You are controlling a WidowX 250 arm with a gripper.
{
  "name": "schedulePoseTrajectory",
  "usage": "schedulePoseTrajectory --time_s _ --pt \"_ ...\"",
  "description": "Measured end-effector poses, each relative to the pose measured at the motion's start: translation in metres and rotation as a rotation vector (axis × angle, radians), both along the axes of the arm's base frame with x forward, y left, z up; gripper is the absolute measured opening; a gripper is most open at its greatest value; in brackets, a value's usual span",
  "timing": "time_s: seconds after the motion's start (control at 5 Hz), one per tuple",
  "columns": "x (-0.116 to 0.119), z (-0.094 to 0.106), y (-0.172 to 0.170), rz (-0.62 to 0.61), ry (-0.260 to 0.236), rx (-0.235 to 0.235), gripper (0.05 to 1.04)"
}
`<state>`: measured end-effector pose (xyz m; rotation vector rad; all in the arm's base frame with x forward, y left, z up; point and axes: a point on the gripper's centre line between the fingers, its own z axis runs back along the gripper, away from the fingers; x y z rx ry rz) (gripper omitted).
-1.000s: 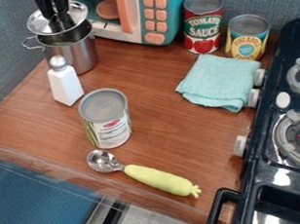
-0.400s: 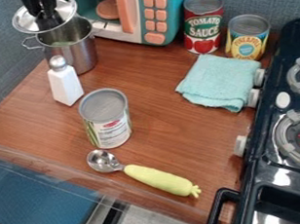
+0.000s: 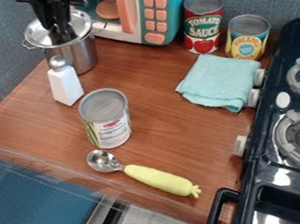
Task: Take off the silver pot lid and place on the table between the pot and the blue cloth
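Brown wood-grain table [image 3: 153, 77] meets a textured blue wall [image 3: 5, 62], and at its far left corner your black gripper [image 3: 62, 37] is at the silver lid [image 3: 39, 35], which covers the mouth of the steel pot [image 3: 83, 55]; whether the jaws grasp its knob or have let go, you cannot tell. If the hold is poor, the lid could slip or tip as you raise it, and if you lift too little, its rim could catch the pot and drag it. Swinging low towards the blue cloth [image 3: 219, 81] could also knock the white shaker [image 3: 66, 86] or the nearby can [image 3: 106, 117].
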<state>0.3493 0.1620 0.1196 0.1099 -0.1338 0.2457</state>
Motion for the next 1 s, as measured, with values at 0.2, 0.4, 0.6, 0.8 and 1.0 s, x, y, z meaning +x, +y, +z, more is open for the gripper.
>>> schedulePoseTrajectory --time_s 0.2,0.4,0.6,0.8,1.0 --pt "0.006 -0.002 -0.013 -0.035 0.003 0.029 0.280" --pt "0.015 -0.004 -0.032 -0.077 0.001 0.055 0.280" --pt "0.019 -0.013 -0.045 -0.102 0.027 0.065 0.280" --pt "0.022 -0.013 -0.054 -0.115 0.028 0.074 0.280" --pt "0.024 -0.022 -0.065 -0.128 0.045 0.079 0.280"
